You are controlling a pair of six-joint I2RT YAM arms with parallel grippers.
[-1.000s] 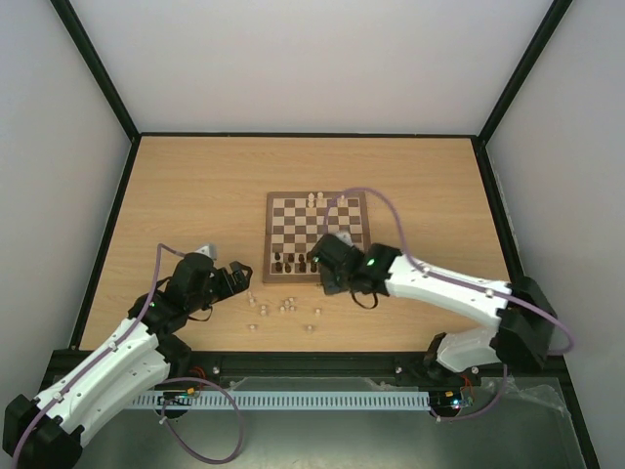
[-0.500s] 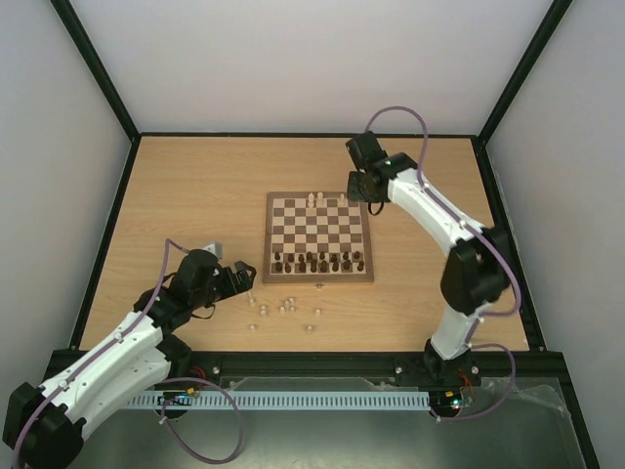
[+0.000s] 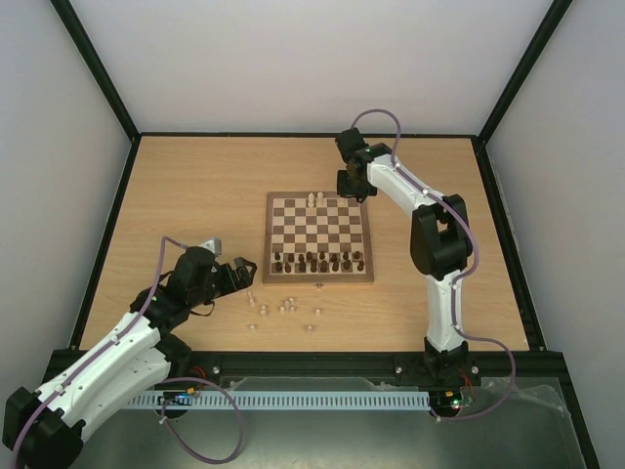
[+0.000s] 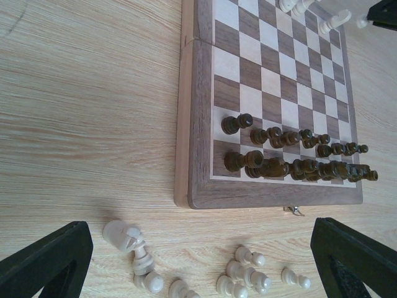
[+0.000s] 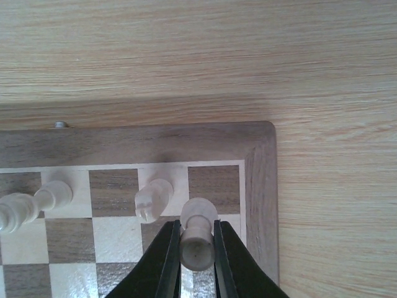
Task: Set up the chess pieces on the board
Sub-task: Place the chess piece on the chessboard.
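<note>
The board (image 3: 317,237) lies mid-table with dark pieces along its near rows and a few pale chess pieces (image 3: 314,200) on its far row. My right gripper (image 5: 196,233) is shut on one pale cream piece (image 5: 198,245), held over the board's far right corner (image 5: 260,149), beside a pale piece (image 5: 153,198) standing on a light square. Several pale pieces (image 4: 248,273) lie loose on the table just in front of the board (image 4: 273,93). My left gripper (image 4: 198,267) hovers wide open over them, holding nothing.
Dark pieces (image 4: 291,164) fill the two near rows. A small metal clasp (image 4: 293,210) sticks out of the board's near edge. Black frame rails (image 3: 308,135) and white walls bound the wooden table. Both arm bases sit at the near edge.
My right arm has swung from the board's near edge to its far right corner, still shut. The left arm has barely shifted.
</note>
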